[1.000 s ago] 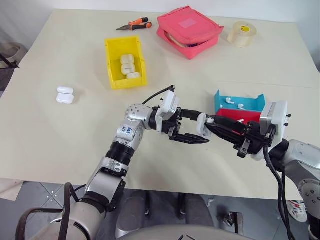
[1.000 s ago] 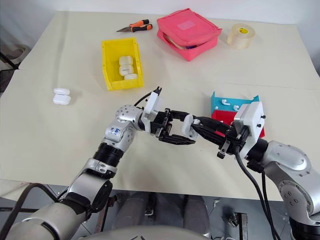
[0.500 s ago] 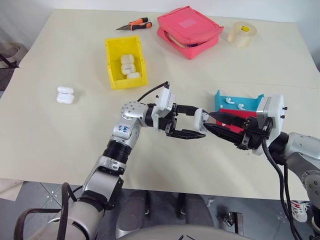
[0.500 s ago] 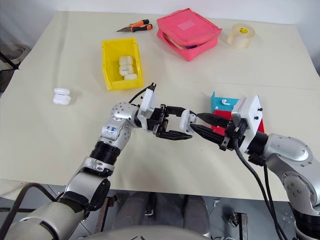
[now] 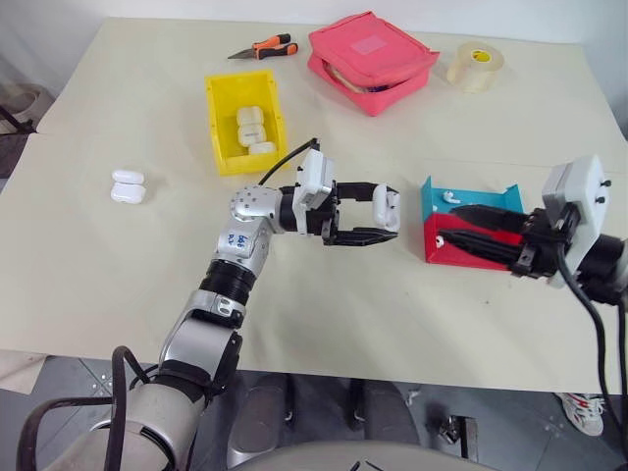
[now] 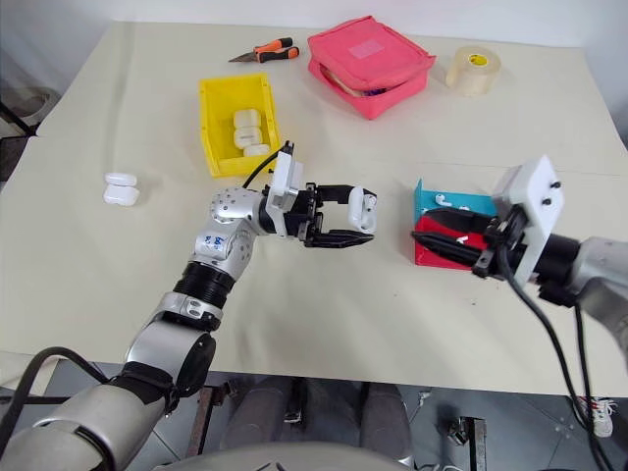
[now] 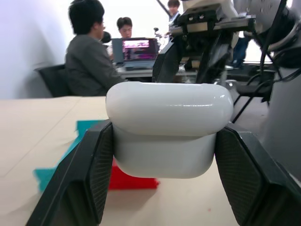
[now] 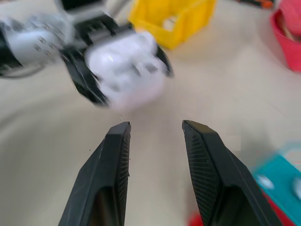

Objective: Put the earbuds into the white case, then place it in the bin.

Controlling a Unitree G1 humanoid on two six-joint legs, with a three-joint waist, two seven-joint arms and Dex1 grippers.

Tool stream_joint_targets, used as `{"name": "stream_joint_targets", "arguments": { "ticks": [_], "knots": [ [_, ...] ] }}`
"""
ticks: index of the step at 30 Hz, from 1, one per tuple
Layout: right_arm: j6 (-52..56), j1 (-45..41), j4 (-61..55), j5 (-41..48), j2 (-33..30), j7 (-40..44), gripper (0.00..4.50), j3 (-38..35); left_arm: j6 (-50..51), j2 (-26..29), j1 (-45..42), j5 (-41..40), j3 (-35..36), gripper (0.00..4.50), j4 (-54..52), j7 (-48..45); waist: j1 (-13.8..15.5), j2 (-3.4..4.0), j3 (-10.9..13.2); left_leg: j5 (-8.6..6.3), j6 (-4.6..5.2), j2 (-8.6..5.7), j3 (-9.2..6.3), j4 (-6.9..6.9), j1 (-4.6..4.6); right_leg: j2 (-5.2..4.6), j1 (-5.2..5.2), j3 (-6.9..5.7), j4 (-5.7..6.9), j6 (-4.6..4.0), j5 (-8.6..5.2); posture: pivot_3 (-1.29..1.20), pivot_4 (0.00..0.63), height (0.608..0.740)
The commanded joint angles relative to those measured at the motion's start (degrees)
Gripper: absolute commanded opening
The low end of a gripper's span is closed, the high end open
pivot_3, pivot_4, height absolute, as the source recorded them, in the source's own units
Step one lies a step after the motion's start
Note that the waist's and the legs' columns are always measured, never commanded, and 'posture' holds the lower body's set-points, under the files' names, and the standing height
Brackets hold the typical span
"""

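My left gripper (image 5: 386, 212) is shut on a white case (image 5: 385, 208), held above the table's middle with its lid open; the case (image 7: 169, 129) sits squeezed between both black pads. My right gripper (image 5: 457, 227) hovers over the red-and-blue tray (image 5: 491, 201), apart from the case, and is open with nothing between its fingers (image 8: 115, 155). One of the earbuds (image 5: 449, 196) lies on the tray's blue part. The yellow bin (image 5: 222, 126) stands at the far left of the case and holds three white cases (image 5: 251, 129).
One more white case lies open on the table at the left. A pink pouch (image 5: 373, 57), a tape roll (image 5: 475, 67) and orange-handled pliers (image 5: 265, 47) sit along the far side. People sit at a desk (image 7: 94, 52) beyond the table.
My right gripper has let go of the case, pulled back to the right over the tray, and spread its fingers. The left gripper has carried the case slightly away from me.
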Motion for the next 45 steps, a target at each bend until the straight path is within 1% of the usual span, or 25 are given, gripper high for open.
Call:
{"name": "stream_joint_targets", "arguments": {
  "ticks": [1, 4, 6, 8, 11, 15, 23, 26, 33, 38, 45],
  "knots": [
    [-2.56, -5.73, 9.74, -8.71, -5.85, 3.45, 1.82, 4.76, -1.09, 1.33, -2.31, 1.39, 0.39, 2.81, 0.98, 0.05, -0.12, 0.00, 0.00, 0.00, 0.00, 0.00, 0.01, 0.00, 0.01, 0.00, 0.00, 0.00, 0.02, 0.00, 0.00, 0.00, 0.150, 0.740],
    [-4.05, -14.13, 19.22, -16.82, -8.06, 6.41, 1.82, 14.46, -1.75, 2.26, -2.73, 1.88, 0.49, 2.81, 1.87, -0.88, -0.25, 0.00, 0.00, 0.00, 0.00, 0.02, 0.05, -0.05, 0.01, 0.01, -0.04, 0.01, -0.01, 0.00, 0.00, 0.00, 0.150, 0.740],
    [-4.45, -21.80, 26.23, -23.30, -7.47, 8.69, 1.82, 22.11, -2.62, 2.76, -2.86, 2.21, 0.49, 2.81, 2.35, -1.45, -0.31, 0.00, 0.00, 0.00, 0.00, 0.02, 0.07, -0.06, 0.00, 0.01, -0.08, 0.03, -0.01, 0.00, 0.00, 0.00, 0.150, 0.740],
    [-5.94, -29.89, 33.70, -29.62, -5.13, 11.15, 1.82, 29.04, -2.83, 2.90, -2.79, 2.13, 0.58, 2.81, 2.21, -1.62, -0.47, 0.01, 0.00, 0.01, -0.01, 0.01, 0.12, -0.05, -0.02, 0.01, -0.11, 0.04, 0.00, 0.00, 0.00, 0.00, 0.150, 0.740],
    [-8.48, -39.25, 43.82, -36.61, -0.81, 14.47, 1.82, 35.76, -3.05, 2.79, -2.42, 2.02, 0.55, 2.81, 1.50, -1.76, -0.66, 0.01, 0.01, 0.01, -0.01, 0.02, 0.16, -0.08, -0.04, 0.02, -0.14, 0.03, -0.01, 0.00, 0.00, 0.00, 0.150, 0.740],
    [-15.17, -47.69, 55.51, -44.11, 4.38, 19.12, 1.82, 41.27, -2.35, 2.54, -0.91, 1.55, 0.18, 2.81, -1.50, -2.11, -0.70, 0.02, 0.01, 0.01, -0.01, 0.00, 0.22, -0.09, -0.12, 0.00, -0.19, -0.02, -0.02, 0.00, 0.00, 0.00, 0.150, 0.740],
    [-23.61, -57.34, 70.65, -53.57, 9.76, 25.38, 1.82, 45.09, -0.39, 2.54, 2.18, 1.08, -0.57, 2.81, -7.12, -2.31, -0.70, 0.02, 0.01, 0.01, -0.01, -0.02, 0.23, -0.07, -0.19, -0.02, -0.20, -0.11, -0.02, 0.01, 0.00, 0.00, 0.150, 0.740],
    [-25.89, -59.01, 73.91, -56.18, 10.82, 27.06, 1.82, 45.34, 0.28, 2.52, 2.99, 1.05, -0.50, 2.81, -8.68, -1.85, -0.81, 0.02, 0.01, 0.02, -0.03, 0.01, 0.21, -0.07, -0.19, 0.00, -0.20, -0.14, 0.00, 0.00, 0.00, 0.00, 0.150, 0.740],
    [-29.10, -61.87, 79.04, -59.05, 14.46, 29.55, 1.82, 44.56, 1.27, 2.42, 4.26, 0.94, -0.58, 2.81, -11.12, -0.78, -1.63, 0.03, 0.01, 0.03, -0.06, 0.02, 0.18, -0.07, -0.17, 0.00, -0.20, -0.12, 0.03, 0.00, 0.00, 0.00, 0.150, 0.740],
    [-30.71, -63.06, 82.96, -60.94, 17.88, 28.63, 1.82, 44.62, 2.44, 2.77, 5.72, 0.77, -0.92, 2.81, -13.09, -0.75, -1.82, 0.03, 0.01, 0.04, -0.06, 0.03, 0.12, -0.07, -0.13, 0.00, -0.20, -0.12, 0.05, 0.00, 0.00, 0.00, 0.150, 0.740],
    [-33.79, -64.89, 89.07, -63.25, 20.74, 26.15, 1.82, 44.23, 3.55, 2.98, 6.52, 0.48, -1.36, 2.81, -14.86, -0.41, -1.67, 0.05, 0.02, 0.04, -0.07, 0.01, 0.05, -0.07, -0.14, -0.02, -0.20, -0.10, 0.07, 0.00, 0.00, 0.00, 0.150, 0.740]
  ]
}}
